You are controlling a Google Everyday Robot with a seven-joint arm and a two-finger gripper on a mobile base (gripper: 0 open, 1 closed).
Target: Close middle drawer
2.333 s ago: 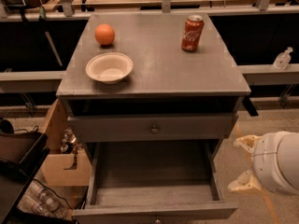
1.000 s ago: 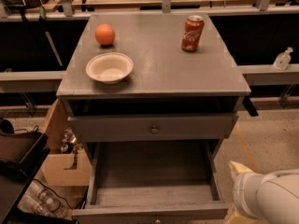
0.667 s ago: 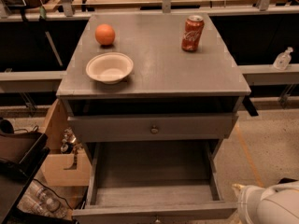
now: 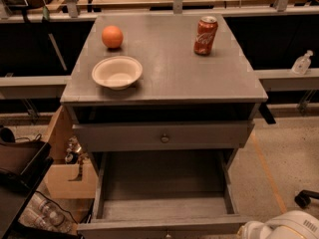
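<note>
Peeking in at the bottom corner, the gripper [image 4: 260, 230] looks white and round. I cannot tell if it is squeezing or loose. Up and to its left is the top drawer [image 4: 164, 136], pulled out a little, with a small round knob. Just left of the gripper is the big middle drawer [image 4: 164, 183], pulled far out. Farther up sit a bowl [image 4: 117, 72], an orange [image 4: 112, 36] and a can [image 4: 205, 35].

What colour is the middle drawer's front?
Grey, matching the cabinet; the middle drawer shows best in the camera view. The gripper is at bottom right.
</note>
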